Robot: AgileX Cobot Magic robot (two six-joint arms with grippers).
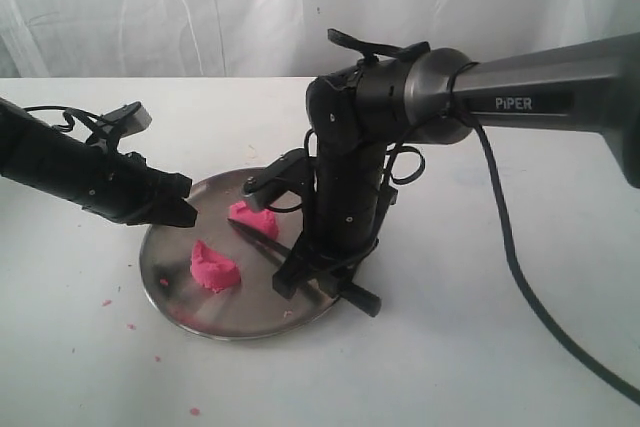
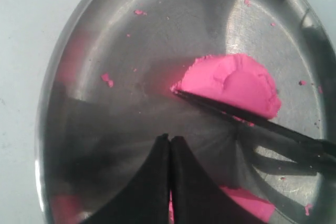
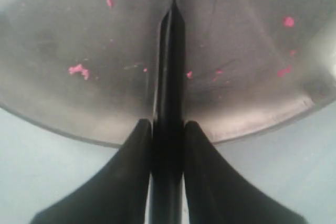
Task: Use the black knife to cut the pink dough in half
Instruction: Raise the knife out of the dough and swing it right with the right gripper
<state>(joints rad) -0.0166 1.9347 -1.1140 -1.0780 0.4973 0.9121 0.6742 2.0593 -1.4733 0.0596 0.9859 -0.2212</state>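
On your left, the left gripper hovers over the back-left rim of the steel plate with its fingers pressed together and holding nothing, probably parked there to stay clear of the blade. In the middle of the plate you see the pink dough already lying as two half-round lumps, one nearer the front and the other farther back, with bare metal between them. On your right, the right gripper pinches the black knife by its handle, blade tip resting against the farther lump, so the cut looks done.
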